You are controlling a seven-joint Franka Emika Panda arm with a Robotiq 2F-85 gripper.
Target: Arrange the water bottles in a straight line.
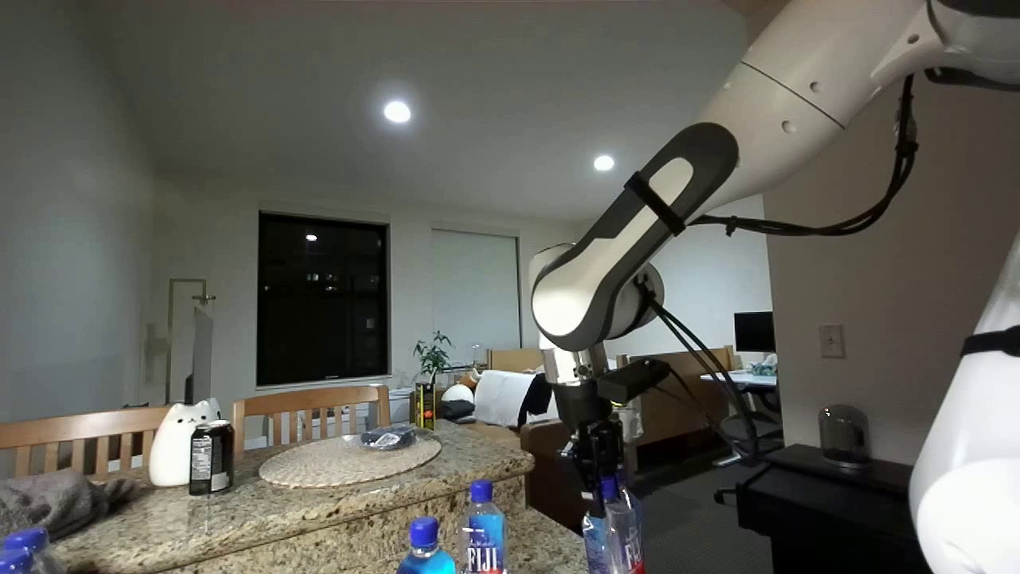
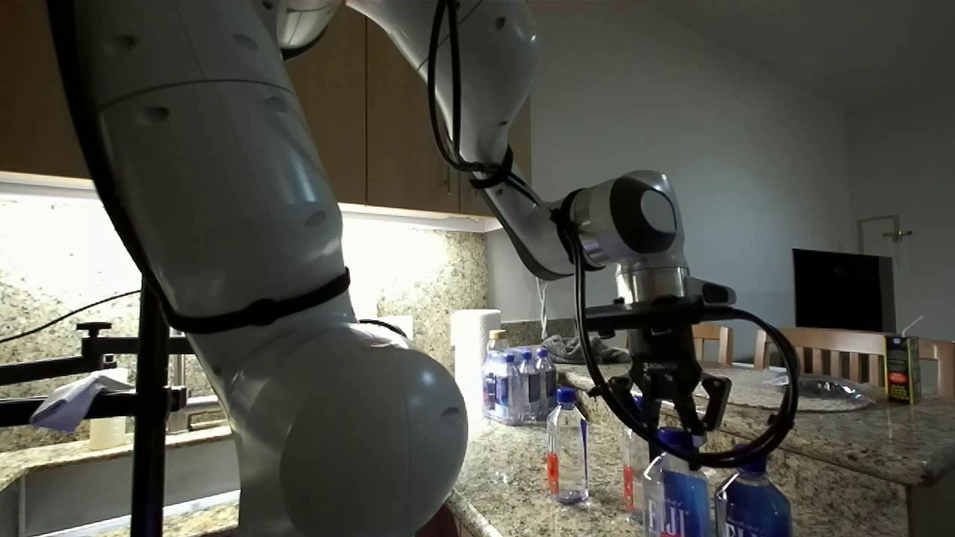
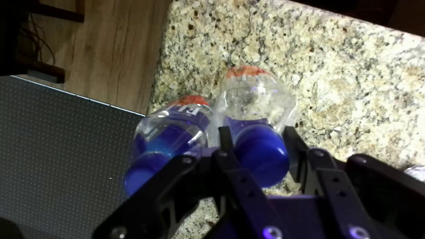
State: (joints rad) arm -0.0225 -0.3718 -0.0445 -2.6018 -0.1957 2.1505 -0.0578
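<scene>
Gripper [image 3: 258, 134], nearest in the wrist view, is pinched to neck width on one water bottle [image 3: 255, 114], probably a high grip to clear the neighbour bottle [image 3: 170, 140] right beside. Both are near the edge of the counter [image 3: 348, 93], likely building the line there; we can't tell if they touch. Another bottle [image 2: 568, 450] stands apart in an exterior view. We see clear plastic, blue caps, blue labels, red low down.
</scene>
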